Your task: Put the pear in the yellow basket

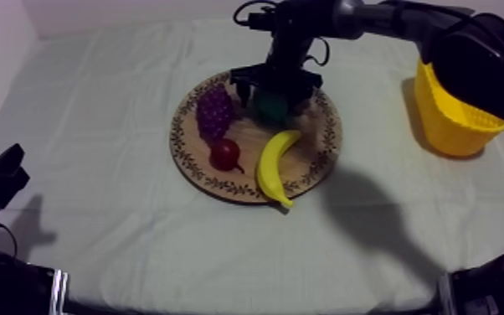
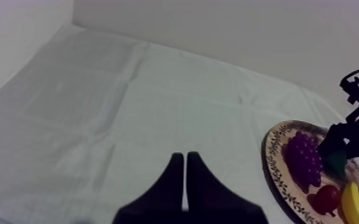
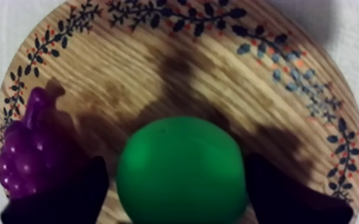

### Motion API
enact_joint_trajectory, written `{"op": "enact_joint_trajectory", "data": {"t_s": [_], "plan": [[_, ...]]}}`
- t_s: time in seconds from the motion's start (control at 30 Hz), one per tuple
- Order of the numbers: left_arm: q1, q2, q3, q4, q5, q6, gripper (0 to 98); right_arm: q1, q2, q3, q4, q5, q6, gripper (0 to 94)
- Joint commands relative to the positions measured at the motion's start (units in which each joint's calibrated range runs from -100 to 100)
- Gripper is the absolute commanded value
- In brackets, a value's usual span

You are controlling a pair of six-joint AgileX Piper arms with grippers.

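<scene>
Right wrist view, pear round, axis unclear

I see the green pear, round and smooth, sitting on the far part of the round wooden board at mid-table. The yellow basket stands upright at the far right, well apart.

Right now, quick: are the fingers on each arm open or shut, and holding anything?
Left gripper: fingers shut, holding nothing.
Right gripper: fingers open, one either side of the pear on the wooden board.
</scene>
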Motion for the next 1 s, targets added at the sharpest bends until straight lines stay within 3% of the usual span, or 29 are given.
{"op": "enact_joint_trajectory", "data": {"t_s": [0.0,0.17,0.33,0.47,0.7,0.97], "plan": [[-0.02,0.0,0.05,0.02,-0.01,0.0,0.1,0.04,0.01,-0.19,0.18,-0.15,-0.09,53.9],[-0.02,0.0,0.05,0.02,-0.01,0.0,0.1,0.12,-0.14,-0.58,0.64,-0.05,-0.09,35.2],[-0.02,0.0,0.05,0.02,-0.01,0.0,0.1,1.12,-2.77,-0.01,0.55,0.65,0.65,26.0],[-0.02,0.0,0.05,0.02,-0.01,0.0,0.1,2.47,-10.21,3.98,-0.17,0.89,1.51,26.6],[-0.02,0.0,0.05,0.02,-0.01,0.0,0.1,4.53,-27.33,11.51,1.99,3.32,0.86,26.9],[-0.02,0.0,0.05,0.02,-0.01,0.0,0.1,12.41,-40.6,15.71,3.95,7.19,0.29,29.3]]}}
